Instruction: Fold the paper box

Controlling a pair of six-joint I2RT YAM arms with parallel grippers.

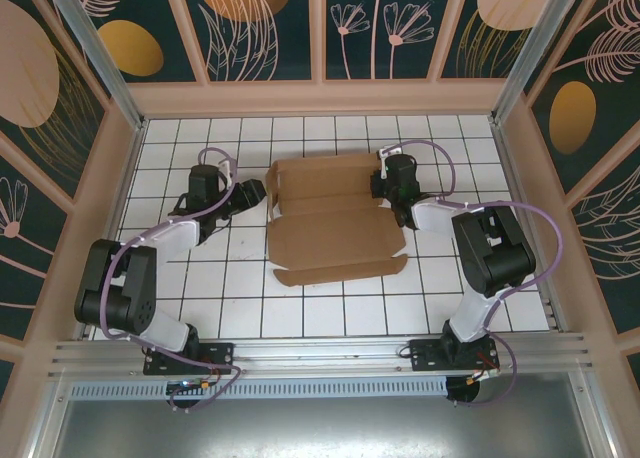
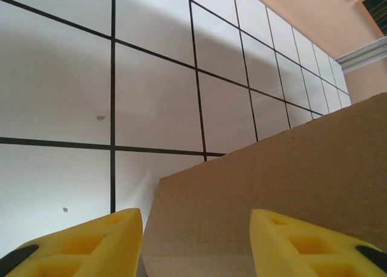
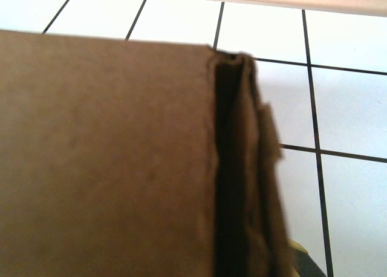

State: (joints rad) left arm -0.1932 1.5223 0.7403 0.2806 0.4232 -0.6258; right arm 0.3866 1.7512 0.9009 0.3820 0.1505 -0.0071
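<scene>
The paper box lies as a mostly flat brown cardboard sheet in the middle of the tiled floor, its far panel creased and its side flaps partly raised. My left gripper is at the box's far left edge. In the left wrist view its yellow fingers stand apart, with a cardboard flap rising just ahead between them. My right gripper sits at the box's far right edge. The right wrist view has a cardboard panel with a doubled-over edge, and one fingertip peeks out beside it.
The white tiled floor is ringed by low tan walls with patterned panels behind. An aluminium rail runs along the near edge by the arm bases. Open tiles lie in front of the box and at both sides.
</scene>
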